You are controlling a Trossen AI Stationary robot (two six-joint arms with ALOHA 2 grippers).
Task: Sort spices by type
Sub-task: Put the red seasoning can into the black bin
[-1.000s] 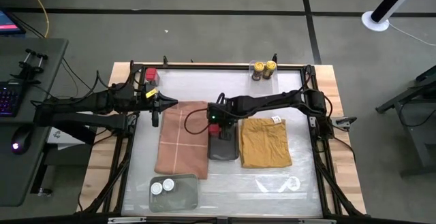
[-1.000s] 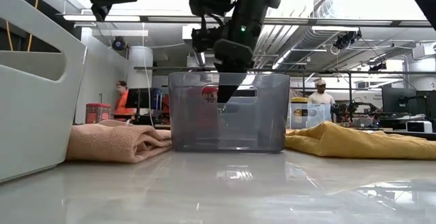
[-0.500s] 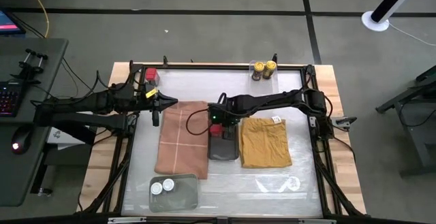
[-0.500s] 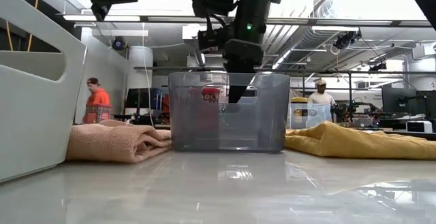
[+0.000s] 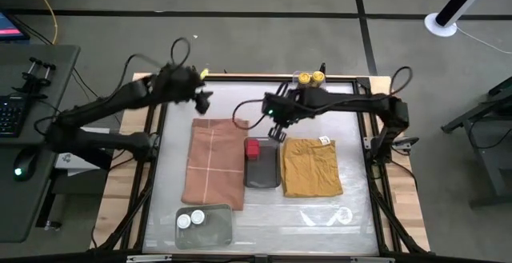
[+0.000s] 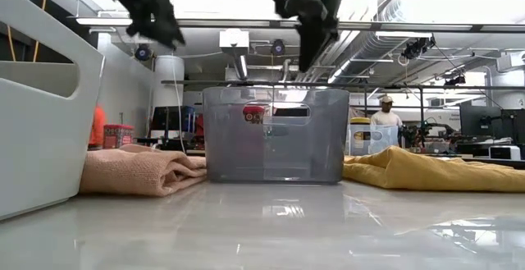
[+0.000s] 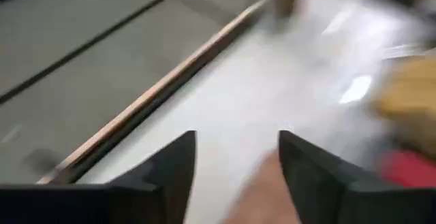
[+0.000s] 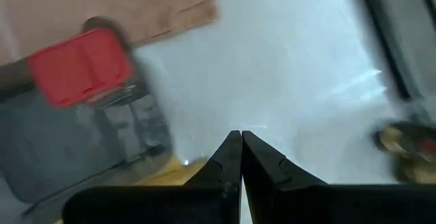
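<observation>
Right gripper (image 5: 278,133) fingers pressed together, empty, above worktop centre | left gripper (image 5: 206,101) parted, empty, near far-left corner | boxy red tin (image 5: 253,148) in dark grey rectangular tray (image 5: 262,177) | yellow-capped jars (image 5: 311,79) blurred at far edge

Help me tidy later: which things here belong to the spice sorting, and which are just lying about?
Job: red tin in the grey tray; yellow-capped jars; white-capped jars.
Lying about: pink cloth; mustard cloth.

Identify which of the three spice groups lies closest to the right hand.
The red tin in the grey tray lies closest to the right hand. The yellow-capped jars sit at the table's far edge; the white-capped jars lie at the near edge.
</observation>
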